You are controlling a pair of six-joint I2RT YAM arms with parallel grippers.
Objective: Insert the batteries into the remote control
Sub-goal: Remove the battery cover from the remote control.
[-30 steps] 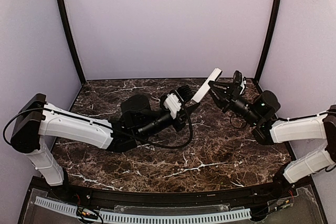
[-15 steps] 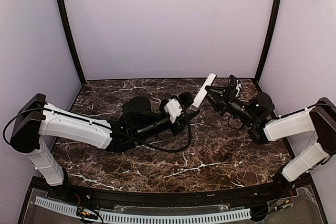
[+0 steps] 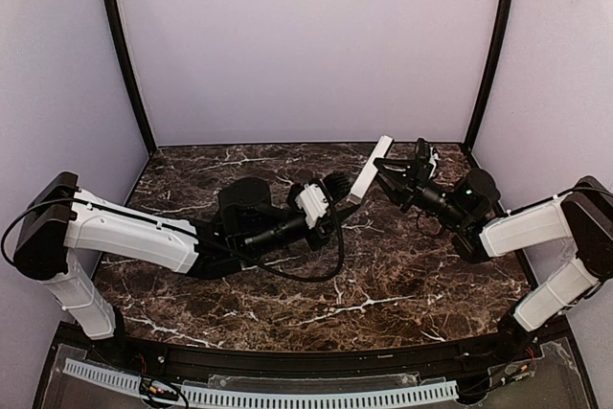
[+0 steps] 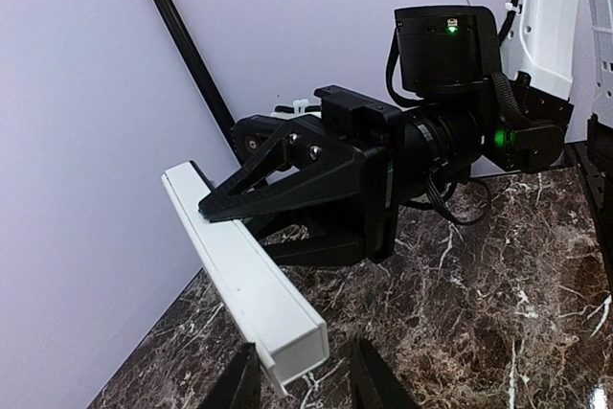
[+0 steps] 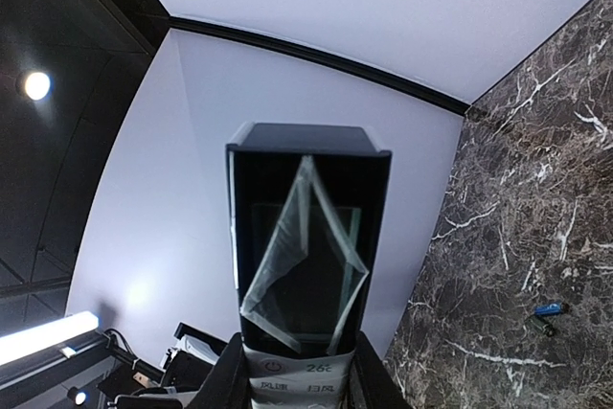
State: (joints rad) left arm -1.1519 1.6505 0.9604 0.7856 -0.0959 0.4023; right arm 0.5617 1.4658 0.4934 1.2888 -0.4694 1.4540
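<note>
The remote control point(image 3: 370, 168) hangs tilted above the surface point(image 3: 402, 275), with the back wall point(image 3: 306, 45) close behind it and marble stretching wide in front. The right pincer point(image 3: 385, 171) clamps its upper end. The left pincer point(image 3: 345, 200) straddles its lower end; I cannot tell whether it grips. The remote's face reads "26". 1 blue battery point(image 5: 548, 310) lies on the surface, well apart from it.

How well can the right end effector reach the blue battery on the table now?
Probably not: the right end effector is shut on the remote control; the battery lies apart, uncovered.
</note>
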